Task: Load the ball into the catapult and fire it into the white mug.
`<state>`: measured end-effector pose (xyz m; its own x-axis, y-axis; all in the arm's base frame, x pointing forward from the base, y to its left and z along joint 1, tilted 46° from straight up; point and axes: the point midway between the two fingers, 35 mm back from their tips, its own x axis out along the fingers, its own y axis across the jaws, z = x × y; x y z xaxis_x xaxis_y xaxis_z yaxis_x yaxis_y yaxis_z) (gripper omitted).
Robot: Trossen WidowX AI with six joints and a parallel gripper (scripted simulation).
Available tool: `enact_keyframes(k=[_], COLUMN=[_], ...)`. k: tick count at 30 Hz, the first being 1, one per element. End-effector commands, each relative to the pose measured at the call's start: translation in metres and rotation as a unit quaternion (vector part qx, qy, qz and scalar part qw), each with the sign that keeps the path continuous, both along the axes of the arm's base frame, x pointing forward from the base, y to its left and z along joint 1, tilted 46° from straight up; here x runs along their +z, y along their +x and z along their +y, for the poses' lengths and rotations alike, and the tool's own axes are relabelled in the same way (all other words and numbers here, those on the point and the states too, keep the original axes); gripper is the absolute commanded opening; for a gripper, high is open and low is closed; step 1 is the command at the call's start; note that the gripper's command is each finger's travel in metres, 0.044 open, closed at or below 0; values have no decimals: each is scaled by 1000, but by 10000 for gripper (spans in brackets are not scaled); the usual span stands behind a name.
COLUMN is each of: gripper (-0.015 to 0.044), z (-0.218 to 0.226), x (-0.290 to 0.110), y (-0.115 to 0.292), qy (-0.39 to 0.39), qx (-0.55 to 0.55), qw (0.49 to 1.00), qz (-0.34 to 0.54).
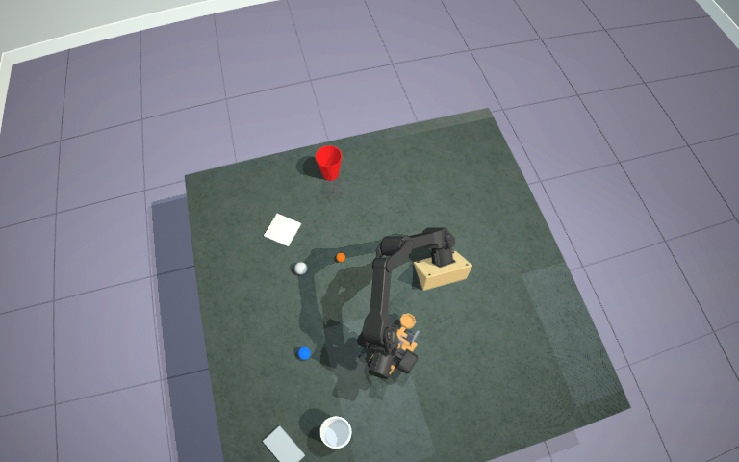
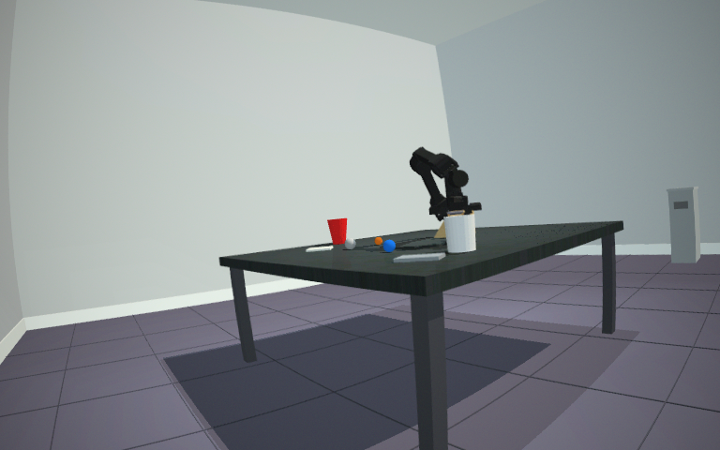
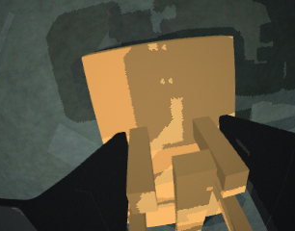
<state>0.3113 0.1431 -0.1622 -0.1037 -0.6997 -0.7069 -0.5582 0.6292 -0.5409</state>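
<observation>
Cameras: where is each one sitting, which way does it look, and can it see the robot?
Top: high up, looking down on the table; whole arm shows.
Exterior: low in the room, off one table corner, looking across; arm behind the white mug.
Wrist: on the arm, looking down at the catapult; only the dark fingers, shut on it, show.
Top and exterior share the red cup and blue ball.
</observation>
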Motion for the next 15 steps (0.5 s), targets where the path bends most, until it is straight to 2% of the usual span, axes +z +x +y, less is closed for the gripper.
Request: enact_keyframes(k=[1,15], gripper=[26,394], z=[0,7], x=[0,5], y=[0,2], qy=[1,1], qx=[-1,0], qw=[1000,1000], qz=[-1,0])
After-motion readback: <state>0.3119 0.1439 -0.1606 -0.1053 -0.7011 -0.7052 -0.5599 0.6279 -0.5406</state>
